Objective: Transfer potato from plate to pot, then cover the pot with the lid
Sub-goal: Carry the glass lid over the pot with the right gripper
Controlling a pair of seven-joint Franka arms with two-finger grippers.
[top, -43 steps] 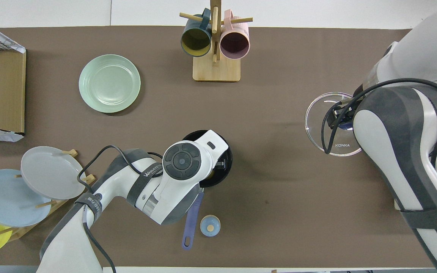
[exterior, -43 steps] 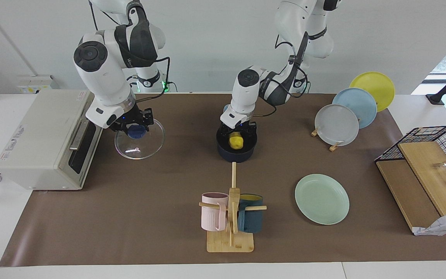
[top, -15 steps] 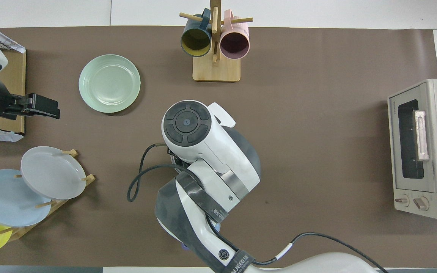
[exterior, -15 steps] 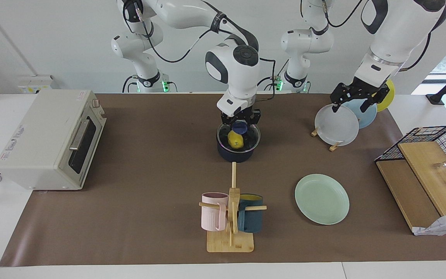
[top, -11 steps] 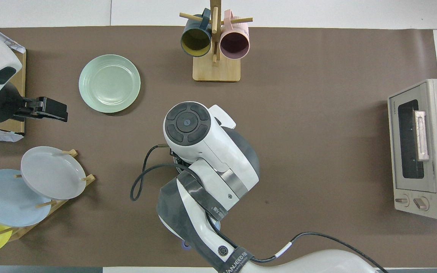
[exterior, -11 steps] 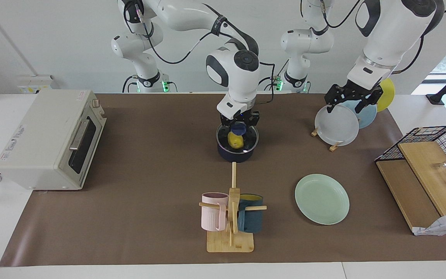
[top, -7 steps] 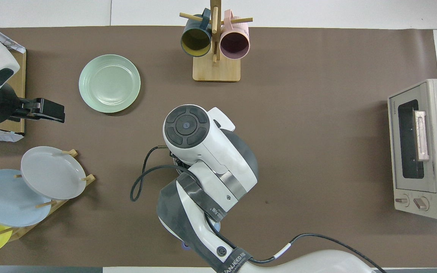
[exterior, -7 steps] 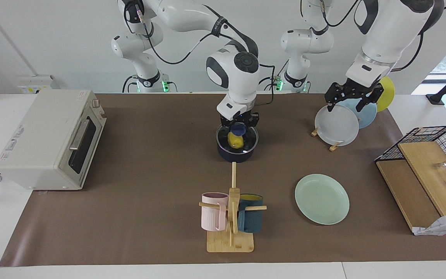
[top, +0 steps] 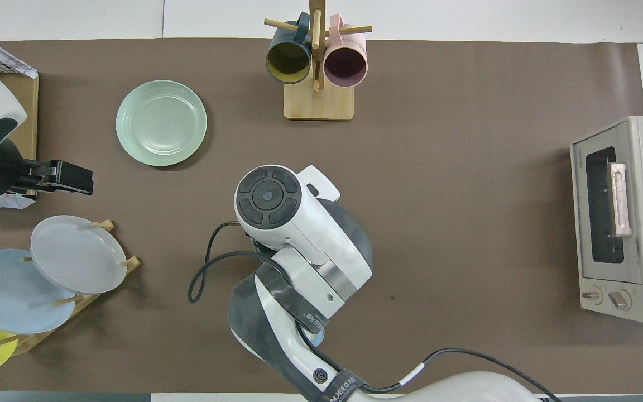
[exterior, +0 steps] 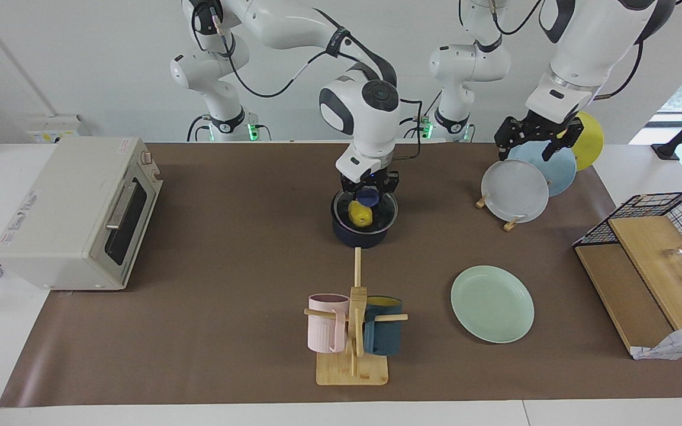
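Note:
The yellow potato (exterior: 360, 215) lies inside the dark blue pot (exterior: 360, 238) at the table's middle, seen through the clear glass lid (exterior: 380, 210). The lid covers the pot's mouth, level with the rim. My right gripper (exterior: 368, 190) is shut on the lid's blue knob, straight above the pot. In the overhead view the right arm hides the pot, lid and potato. The mint-green plate (exterior: 492, 303) (top: 161, 123) is bare, farther from the robots, toward the left arm's end. My left gripper (exterior: 529, 145) (top: 78, 180) hangs open and holds nothing, raised over the plate rack.
A toaster oven (exterior: 74, 213) stands at the right arm's end. A wooden mug rack (exterior: 353, 331) with a pink and a teal mug stands farther out than the pot. A rack of grey, blue and yellow plates (exterior: 515, 190) and a wire basket (exterior: 655, 225) fill the left arm's end.
The right gripper carried the lid from beside the oven to the pot and lowered it to the rim. The left gripper rose away from the pot to over the plate rack.

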